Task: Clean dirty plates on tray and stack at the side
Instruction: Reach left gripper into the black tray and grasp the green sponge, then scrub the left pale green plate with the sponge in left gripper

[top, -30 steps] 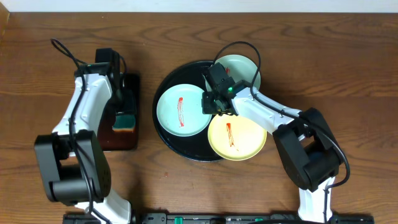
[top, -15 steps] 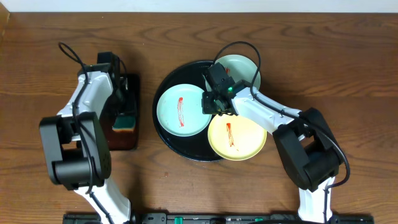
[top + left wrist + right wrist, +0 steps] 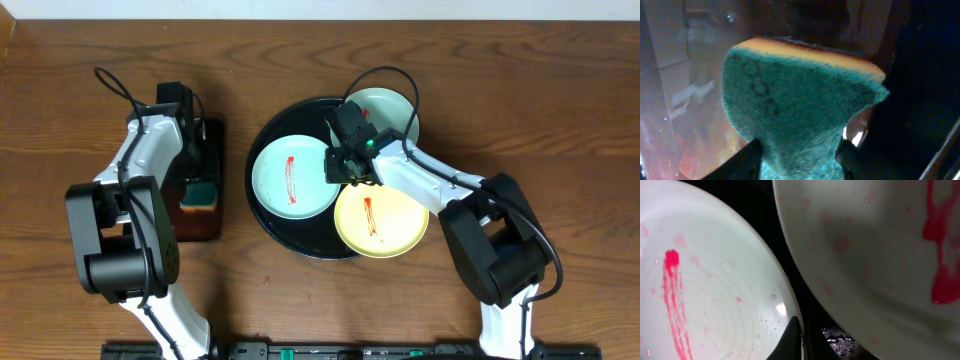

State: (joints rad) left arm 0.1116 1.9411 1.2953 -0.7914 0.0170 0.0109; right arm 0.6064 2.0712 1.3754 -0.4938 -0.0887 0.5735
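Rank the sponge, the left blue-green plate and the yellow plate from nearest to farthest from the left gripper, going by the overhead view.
1. Sponge: pinched in the left gripper, over the small dark rectangular tray at the left.
2. Left blue-green plate: on the left part of the black tray.
3. Yellow plate: at that tray's front right, overhanging its rim.

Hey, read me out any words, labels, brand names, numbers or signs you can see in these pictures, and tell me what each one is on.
None: no view shows readable text.
The pale blue-green round plate at the tray's left and the pale yellow round plate carry only red smears, and the rear pale blue-green round plate shows no print.
The large round glossy black tray is unmarked, and the green scouring sponge with a yellow back has only faint, unreadable dark marks on its green face.
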